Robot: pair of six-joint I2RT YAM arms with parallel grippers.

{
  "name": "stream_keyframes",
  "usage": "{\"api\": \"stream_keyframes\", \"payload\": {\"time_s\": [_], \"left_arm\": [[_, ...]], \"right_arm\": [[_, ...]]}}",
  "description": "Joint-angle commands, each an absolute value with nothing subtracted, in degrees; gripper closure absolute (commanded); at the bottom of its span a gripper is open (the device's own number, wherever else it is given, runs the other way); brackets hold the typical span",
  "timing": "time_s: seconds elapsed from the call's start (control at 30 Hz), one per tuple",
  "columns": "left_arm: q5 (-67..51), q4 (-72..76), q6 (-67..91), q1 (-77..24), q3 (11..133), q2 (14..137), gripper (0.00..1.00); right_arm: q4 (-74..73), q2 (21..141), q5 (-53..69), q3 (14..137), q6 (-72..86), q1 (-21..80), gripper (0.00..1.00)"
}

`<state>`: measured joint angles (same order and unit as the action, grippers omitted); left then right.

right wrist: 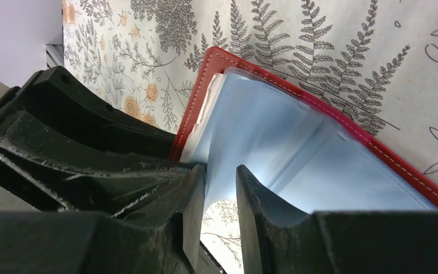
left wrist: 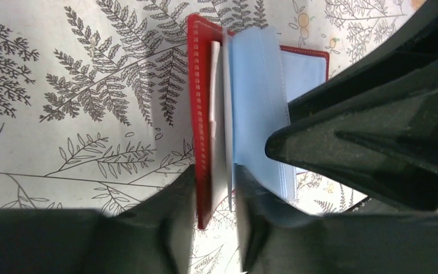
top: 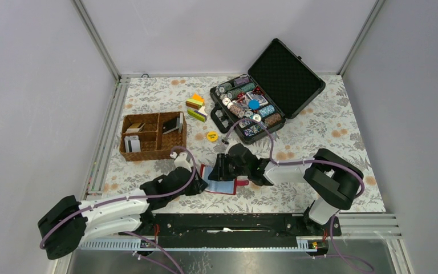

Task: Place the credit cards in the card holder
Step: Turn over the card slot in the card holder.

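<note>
Card holder (top: 223,187) lies open on the fern-print cloth (top: 331,131) at the near edge, between the two arms, blue pockets up. Left gripper (left wrist: 215,182) straddles the red cover's edge together with a whitish leaf, possibly a card sitting in a pocket. We cannot tell whether it pinches or merely brackets them. Right gripper (right wrist: 221,177) has one clear leaf standing in its gap, jaws narrowly parted with cloth showing between them, so not clamped. The credit cards (top: 132,143) we can make out sit in the wicker basket (top: 148,155), well apart from the holder. We judge the step to be fanning a pocket open. To do it well, we pin the cover flat with the left and lift only a single leaf with the right. We lift gently, since the holder looks light and liable to slide or fold shut.
</note>
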<state>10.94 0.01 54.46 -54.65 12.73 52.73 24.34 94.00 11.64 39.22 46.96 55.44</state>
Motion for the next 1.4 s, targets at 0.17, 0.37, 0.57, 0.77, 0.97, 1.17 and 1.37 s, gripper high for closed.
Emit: {"api": "stream_keyframes", "payload": {"time_s": [0.17, 0.37, 0.57, 0.77, 0.97, 1.17, 1.37], "left_arm": [[10.9, -7.5, 52.8, -54.9, 11.6, 40.9, 0.33], [9.8, -17.3, 52.4, -54.9, 13.1, 34.6, 0.30], [7.1, -27.1, 49.3, -54.8, 18.3, 31.7, 0.06], [5.5, -35.6, 47.0, -54.3, 26.5, 31.2, 0.01], [5.6, -42.7, 41.8, -45.8, 38.3, 33.3, 0.01], [-0.9, -45.8, 30.6, -27.5, 44.8, 39.0, 0.01], [-9.1, -40.9, 25.9, -13.0, 50.5, 48.3, 0.01]], "right_arm": [[25.2, 96.7, 12.0, 45.1, 44.9, 55.6, 0.65], [24.4, 99.9, 12.3, 47.6, 45.2, 55.6, 0.65], [23.5, 101.1, 12.4, 49.3, 44.8, 55.6, 0.62], [19.1, 100.4, 11.5, 53.4, 40.8, 55.3, 0.51], [13.0, 95.7, 10.6, 56.6, 37.4, 53.2, 0.39], [4.6, 91.6, 7.2, 60.2, 32.6, 50.9, 0.25], [0.4, 91.1, 5.9, 63.3, 30.3, 50.0, 0.21]]}}
